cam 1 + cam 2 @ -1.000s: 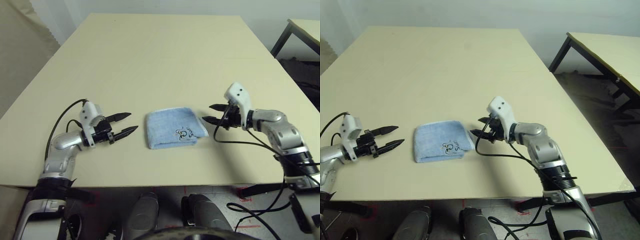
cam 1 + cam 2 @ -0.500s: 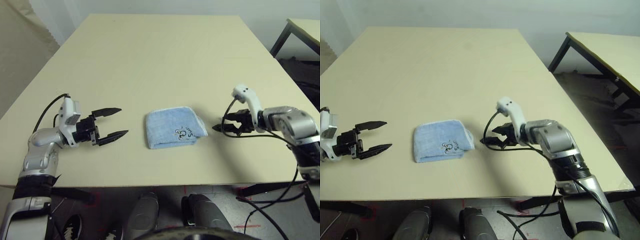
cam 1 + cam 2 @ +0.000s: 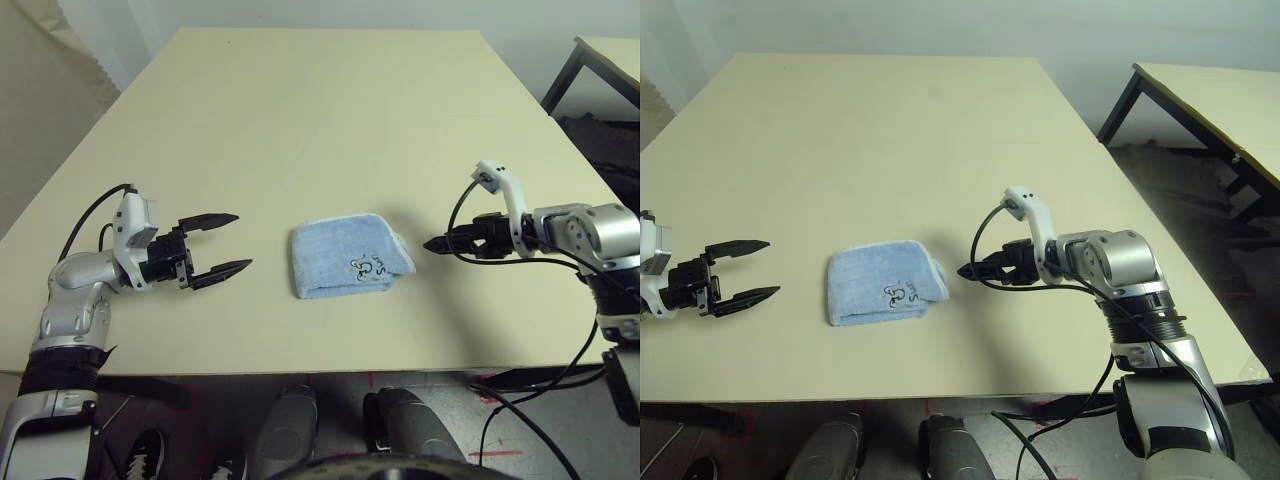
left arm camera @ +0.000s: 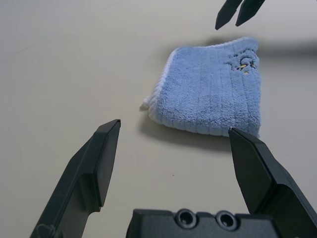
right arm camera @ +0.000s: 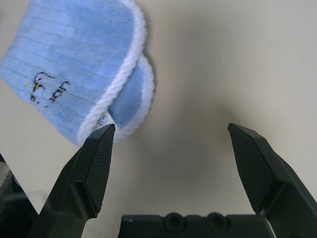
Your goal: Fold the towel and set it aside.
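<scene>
The towel (image 3: 350, 258) lies folded into a small light-blue pad with white edging near the table's front edge, its dark embroidered mark (image 3: 368, 264) facing up. My left gripper (image 3: 243, 240) hovers open to its left, a short gap away, fingers pointing at it. My right gripper (image 3: 432, 243) is just off the towel's right edge, turned on its side, open and not touching. In the left wrist view the towel (image 4: 213, 94) lies beyond the spread fingers (image 4: 99, 158). In the right wrist view the towel's folded edge (image 5: 84, 64) sits past the left finger (image 5: 99, 153).
The pale table (image 3: 320, 120) stretches bare behind the towel. A second table with a dark leg (image 3: 1200, 100) stands off to the right, across a gap of floor. Black cables hang from both wrists.
Both grippers have drawn back from the towel: the left one slid left, the right one rolled onto its side and moved right. The towel has stayed in place.
</scene>
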### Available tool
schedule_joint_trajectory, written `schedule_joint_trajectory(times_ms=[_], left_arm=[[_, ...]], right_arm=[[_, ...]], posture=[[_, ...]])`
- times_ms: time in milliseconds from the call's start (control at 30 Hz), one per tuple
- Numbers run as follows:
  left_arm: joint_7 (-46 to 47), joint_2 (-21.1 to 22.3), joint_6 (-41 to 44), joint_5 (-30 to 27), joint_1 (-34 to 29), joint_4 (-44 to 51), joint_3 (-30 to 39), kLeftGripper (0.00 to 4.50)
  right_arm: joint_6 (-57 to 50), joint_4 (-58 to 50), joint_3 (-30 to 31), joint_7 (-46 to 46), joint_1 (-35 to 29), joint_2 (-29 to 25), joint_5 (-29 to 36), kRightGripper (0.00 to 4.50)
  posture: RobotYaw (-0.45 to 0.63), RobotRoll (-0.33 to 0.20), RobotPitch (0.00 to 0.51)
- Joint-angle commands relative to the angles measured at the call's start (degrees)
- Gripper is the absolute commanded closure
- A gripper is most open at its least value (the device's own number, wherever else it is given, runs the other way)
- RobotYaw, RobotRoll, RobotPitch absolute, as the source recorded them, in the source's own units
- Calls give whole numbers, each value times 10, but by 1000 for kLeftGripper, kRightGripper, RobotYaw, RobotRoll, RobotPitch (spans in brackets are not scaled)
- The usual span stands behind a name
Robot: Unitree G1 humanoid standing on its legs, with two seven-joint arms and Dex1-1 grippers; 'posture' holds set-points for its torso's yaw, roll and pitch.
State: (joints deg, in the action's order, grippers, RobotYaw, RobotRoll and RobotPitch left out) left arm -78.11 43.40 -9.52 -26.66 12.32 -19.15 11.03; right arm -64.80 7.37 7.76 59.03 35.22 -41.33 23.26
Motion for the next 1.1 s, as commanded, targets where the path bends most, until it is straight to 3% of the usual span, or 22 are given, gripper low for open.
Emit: schedule_joint_trajectory(times_ms=[33, 233, 433, 600, 1100], left_arm=[[-2, 4, -15, 11, 3, 4, 0, 34], [-34, 6, -32, -12, 10, 15, 7, 34], [-39, 9, -31, -13, 10, 16, 10, 34], [-34, 11, -33, -11, 6, 23, 12, 34], [-23, 8, -37, -6, 1, 34, 12, 34]], right_arm=[[-80, 16, -26, -1, 13, 12, 43, 0], [-259, 162, -99, -59, 96, 71, 70, 0], [-277, 298, -115, -122, 161, 118, 78, 0], [-277, 330, -102, -150, 159, 134, 69, 0], [-277, 368, -163, -240, 163, 244, 81, 0]], posture=[[85, 0, 66], [87, 0, 64], [103, 0, 63], [117, 0, 62], [123, 0, 62]])
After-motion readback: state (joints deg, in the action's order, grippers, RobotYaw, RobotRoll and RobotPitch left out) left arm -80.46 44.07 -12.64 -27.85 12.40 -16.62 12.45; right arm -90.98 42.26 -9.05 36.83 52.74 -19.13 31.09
